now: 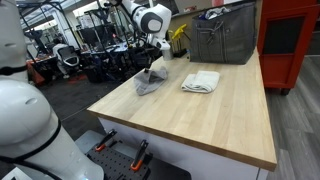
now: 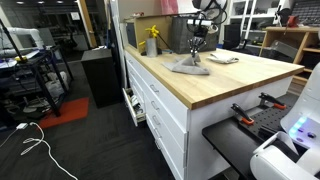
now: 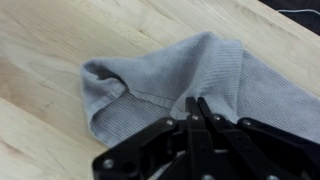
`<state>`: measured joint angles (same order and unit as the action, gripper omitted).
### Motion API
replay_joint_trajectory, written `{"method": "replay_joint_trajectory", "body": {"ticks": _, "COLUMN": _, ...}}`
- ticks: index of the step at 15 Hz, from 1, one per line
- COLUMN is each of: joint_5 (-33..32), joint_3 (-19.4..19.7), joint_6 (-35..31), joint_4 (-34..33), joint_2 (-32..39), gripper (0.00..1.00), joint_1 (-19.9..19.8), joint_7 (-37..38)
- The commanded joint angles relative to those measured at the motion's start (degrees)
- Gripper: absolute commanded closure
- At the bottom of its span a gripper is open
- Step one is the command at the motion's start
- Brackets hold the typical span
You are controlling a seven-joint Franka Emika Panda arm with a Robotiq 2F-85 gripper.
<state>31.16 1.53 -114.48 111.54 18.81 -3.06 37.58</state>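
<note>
Wrist view: the tool (image 3: 197,104) has its fingers pressed together on a pinched ridge of the grey cloth (image 3: 165,80), which lies mid-frame on the desk (image 3: 50,40). The cloth looks light, soft and limp, likely to sag from any hold. A bunched fold or the hem should give the surest purchase. In an exterior view it tents up under the tool, left of a white towel (image 1: 201,81). How much knit the fingertips trap is unclear, and the cloth's right end is cut off.
</note>
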Motion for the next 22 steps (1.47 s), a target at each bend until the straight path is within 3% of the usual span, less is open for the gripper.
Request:
{"method": "replay_joint_trajectory", "body": {"ticks": 1, "joint_5": 0.8, "joint_3": 0.9, "joint_6": -5.3, "joint_4": 12.6, "joint_2": -8.9, "gripper": 0.99, "joint_1": 1.9, "joint_7": 5.5}}
{"method": "replay_joint_trajectory", "body": {"ticks": 5, "joint_5": -0.9, "joint_3": 0.4, "joint_6": -10.4, "joint_4": 21.5, "joint_2": -15.2, "gripper": 0.99, "joint_1": 3.3, "joint_7": 14.1}}
{"method": "replay_joint_trajectory", "body": {"ticks": 8, "joint_5": -1.4, "joint_3": -0.4, "joint_6": -8.6, "joint_4": 26.3, "joint_2": -19.0, "gripper": 0.99, "joint_1": 3.6, "joint_7": 18.1}}
{"method": "replay_joint_trajectory", "body": {"ticks": 14, "joint_5": 5.0, "joint_3": -1.7, "joint_6": 7.9, "joint_4": 29.3, "joint_2": -24.4, "gripper": 0.99, "joint_1": 3.8, "joint_7": 5.0}}
{"method": "replay_joint_trajectory", "body": {"ticks": 19, "joint_5": 9.6, "joint_3": -2.2, "joint_6": 19.4, "joint_4": 27.5, "joint_2": -27.2, "gripper": 0.99, "joint_1": 4.1, "joint_7": -6.5}}
{"method": "replay_joint_trajectory", "body": {"ticks": 20, "joint_5": 9.8, "joint_3": -2.4, "joint_6": 21.2, "joint_4": 27.1, "joint_2": -27.9, "gripper": 0.72, "joint_1": 4.2, "joint_7": -8.8}}
{"method": "replay_joint_trajectory", "body": {"ticks": 22, "joint_5": 9.8, "joint_3": -2.5, "joint_6": 24.9, "joint_4": 25.9, "joint_2": -27.6, "gripper": 0.65, "joint_1": 4.2, "joint_7": -13.8}}
